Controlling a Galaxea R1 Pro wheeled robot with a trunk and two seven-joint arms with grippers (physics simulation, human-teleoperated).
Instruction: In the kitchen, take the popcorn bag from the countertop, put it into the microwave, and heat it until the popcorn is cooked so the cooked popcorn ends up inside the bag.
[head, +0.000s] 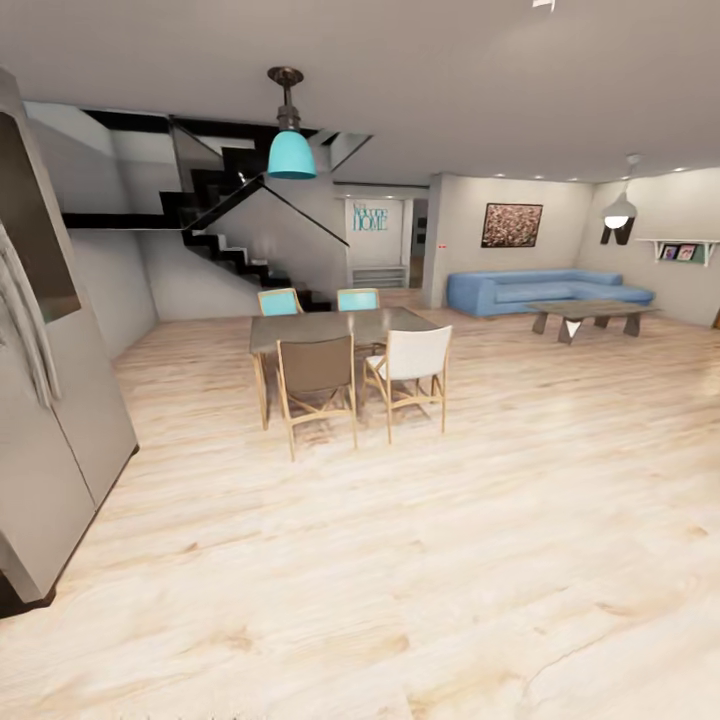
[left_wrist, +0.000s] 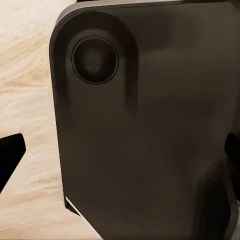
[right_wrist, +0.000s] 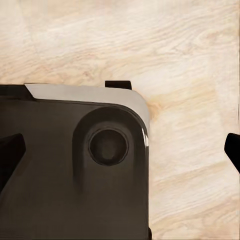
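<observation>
En route, living-dining room ahead
Table (head: 340, 328) mid-frame, sofa (head: 545, 290) at right; kitchen fridge at left edge; bag and microwave unseen, so their bearing can't be judged; both wrist views face the dark base (left_wrist: 150, 130) over floor (right_wrist: 190, 60), fingers spread wide

We count one grey rectangular dining table (head: 335, 327) and four wooden-framed chairs: two with turquoise backs (head: 279, 301) (head: 358, 299), one with a brown back (head: 315, 365) and one with a white back (head: 414, 354). We log one turquoise dome pendant lamp (head: 291, 154) and one white pendant lamp (head: 618, 211). We list one blue L-shaped sofa (head: 535, 289), one low grey coffee table (head: 590, 312), one dark framed wall picture (head: 511, 225), one black staircase (head: 225, 235) and one white wall shelf (head: 685, 243).
</observation>
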